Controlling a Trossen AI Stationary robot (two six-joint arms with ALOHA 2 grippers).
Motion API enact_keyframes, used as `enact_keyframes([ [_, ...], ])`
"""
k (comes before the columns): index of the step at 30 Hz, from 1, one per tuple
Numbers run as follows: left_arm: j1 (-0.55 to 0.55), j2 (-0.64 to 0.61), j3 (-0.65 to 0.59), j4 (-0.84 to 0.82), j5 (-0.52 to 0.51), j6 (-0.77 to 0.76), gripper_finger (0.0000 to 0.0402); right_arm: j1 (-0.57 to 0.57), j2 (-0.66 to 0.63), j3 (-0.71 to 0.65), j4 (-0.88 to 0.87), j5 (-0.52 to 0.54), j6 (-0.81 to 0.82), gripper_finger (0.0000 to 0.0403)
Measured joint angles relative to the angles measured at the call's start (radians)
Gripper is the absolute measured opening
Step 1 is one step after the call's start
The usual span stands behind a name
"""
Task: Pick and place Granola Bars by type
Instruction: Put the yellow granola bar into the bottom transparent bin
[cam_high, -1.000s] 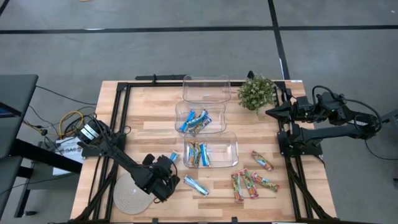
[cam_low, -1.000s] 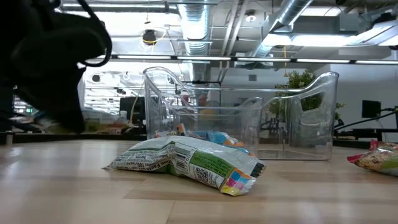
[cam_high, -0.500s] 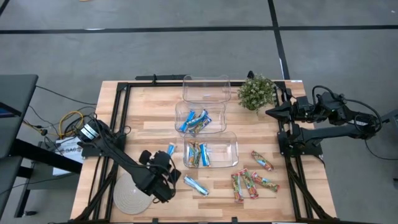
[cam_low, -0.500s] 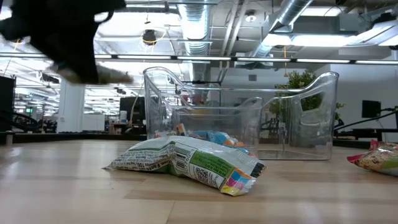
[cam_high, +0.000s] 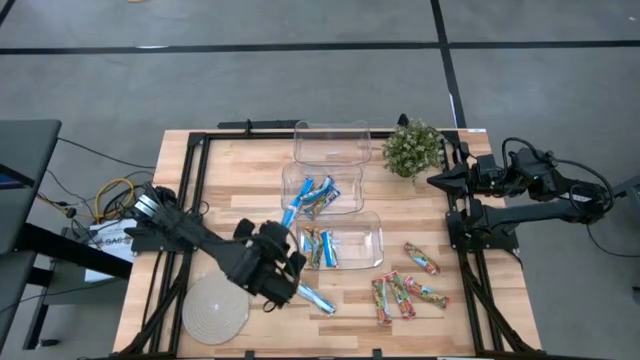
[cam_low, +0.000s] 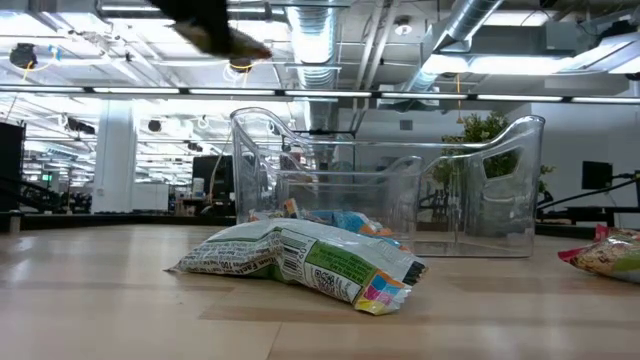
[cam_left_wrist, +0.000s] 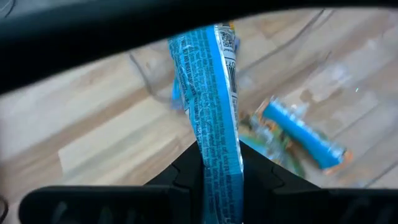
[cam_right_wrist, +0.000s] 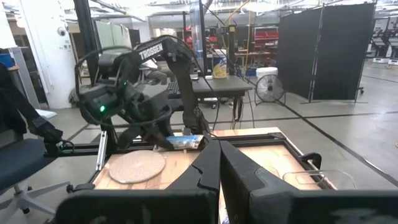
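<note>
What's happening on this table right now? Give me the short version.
The left pincer is shut on a bright blue wrapped granola bar, carrying it above the wooden table beside the clear plastic bins. Two bins already hold bars; the far one looks empty. One more blue bar and several red-green-orange bars lie loose on the table. The right pincer waits near the small potted plant.

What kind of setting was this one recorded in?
Probably an industrial lab or workshop: exposed ceiling ducts over the wooden table, black partition screens, a floor fan. The left end effector holds a blue granola bar.
</note>
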Motion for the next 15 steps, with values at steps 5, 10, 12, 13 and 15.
enact_keyframes([
  [5, 0.056, 0.0, 0.079, 0.018, -0.027, 0.08, 0.0064, 0.0, 0.0, 0.0, 0.0, 0.0, 0.0, 0.0],
  [10, 0.11, 0.0, 0.139, 0.084, -0.036, 0.178, 0.0064, 0.0, 0.0, 0.0, 0.0, 0.0, 0.0, 0.0],
  [12, 0.13, 0.0, 0.153, 0.138, -0.036, 0.228, 0.0064, 0.0, 0.0, 0.0, 0.0, 0.0, 0.0, 0.0],
  [13, 0.141, 0.0, 0.159, 0.168, -0.036, 0.255, 0.0064, 0.0, 0.0, 0.0, 0.0, 0.0, 0.0, 0.0],
  [15, 0.16, 0.0, 0.166, 0.234, -0.036, 0.312, 0.0064, 0.0, 0.0, 0.0, 0.0, 0.0, 0.0, 0.0],
])
